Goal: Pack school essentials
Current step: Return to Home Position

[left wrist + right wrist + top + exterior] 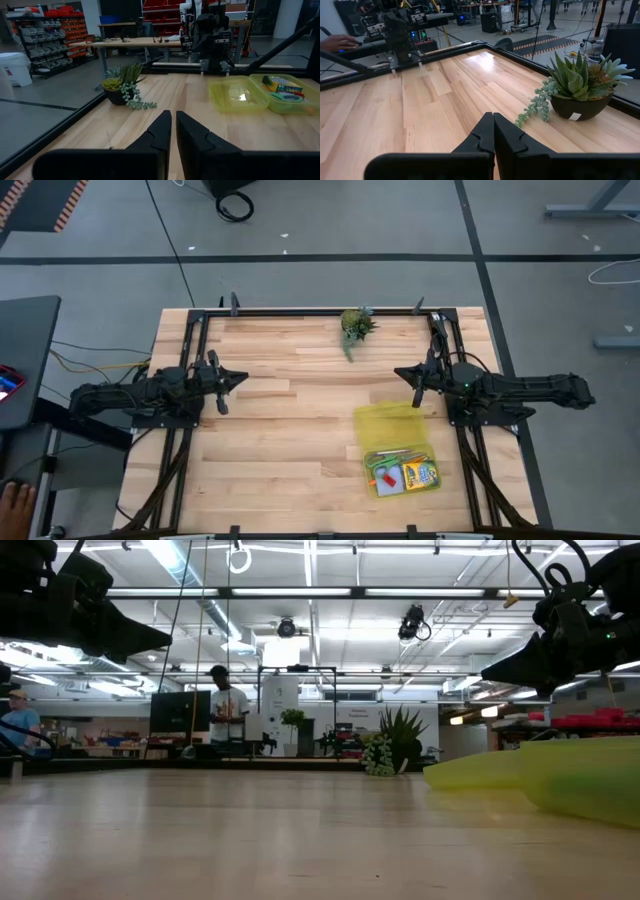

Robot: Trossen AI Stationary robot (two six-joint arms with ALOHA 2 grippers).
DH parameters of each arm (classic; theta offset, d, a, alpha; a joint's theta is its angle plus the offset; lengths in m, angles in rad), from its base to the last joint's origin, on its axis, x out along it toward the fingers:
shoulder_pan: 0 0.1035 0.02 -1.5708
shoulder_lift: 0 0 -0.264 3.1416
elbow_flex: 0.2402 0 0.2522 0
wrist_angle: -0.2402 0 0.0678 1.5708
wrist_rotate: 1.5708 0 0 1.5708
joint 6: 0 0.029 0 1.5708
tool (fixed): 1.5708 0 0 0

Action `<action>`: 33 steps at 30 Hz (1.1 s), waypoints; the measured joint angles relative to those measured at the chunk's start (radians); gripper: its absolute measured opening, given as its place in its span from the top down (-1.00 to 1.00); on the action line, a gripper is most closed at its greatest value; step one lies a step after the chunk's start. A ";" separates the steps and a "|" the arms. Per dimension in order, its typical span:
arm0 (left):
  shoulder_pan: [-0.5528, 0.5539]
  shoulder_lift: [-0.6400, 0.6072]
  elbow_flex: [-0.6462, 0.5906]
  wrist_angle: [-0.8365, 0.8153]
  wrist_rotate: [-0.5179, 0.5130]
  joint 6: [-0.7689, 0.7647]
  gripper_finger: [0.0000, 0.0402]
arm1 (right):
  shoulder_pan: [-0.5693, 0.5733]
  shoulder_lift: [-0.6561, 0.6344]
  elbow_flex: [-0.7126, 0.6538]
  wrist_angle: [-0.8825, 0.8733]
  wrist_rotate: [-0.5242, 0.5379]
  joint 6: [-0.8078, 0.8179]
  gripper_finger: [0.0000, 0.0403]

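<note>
Step in hand, as I judge it: both arms go to home, and the packing looks complete. The left gripper (pixel 228 379) hangs over the left side of the tabletop (pixel 290 442), pointing inward. Its wrist view shows the fingers drawn to a hairline slit with nothing between them. The right gripper (pixel 404 373) hangs over the right side in a mirrored pose, raised clear of the wood in the low view, with its fingers pressed together and empty. The translucent yellow plastic case (pixel 385 422) lies open at the front right, its bare lid half just beside the right gripper on the near side. The tray half holds the yellow-green crayon box (pixel 421 474) with other small stationery beside it, an orange piece and something green among them; they are too small to sort further. I see no school item outside the case. The small potted plant (pixel 355 326) stands at the far edge, apart from both arms. To finish well, retract each arm along its own side with fingers closed and the motion slow. The right wrist should rise before it pulls back. Risk: the case looks light, and a brush from the right forearm could slide it or tip the lid.
</note>
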 joint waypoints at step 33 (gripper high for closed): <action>0.000 0.000 0.000 0.000 0.000 0.000 0.83 | 0.000 0.000 0.000 0.000 0.000 0.000 0.97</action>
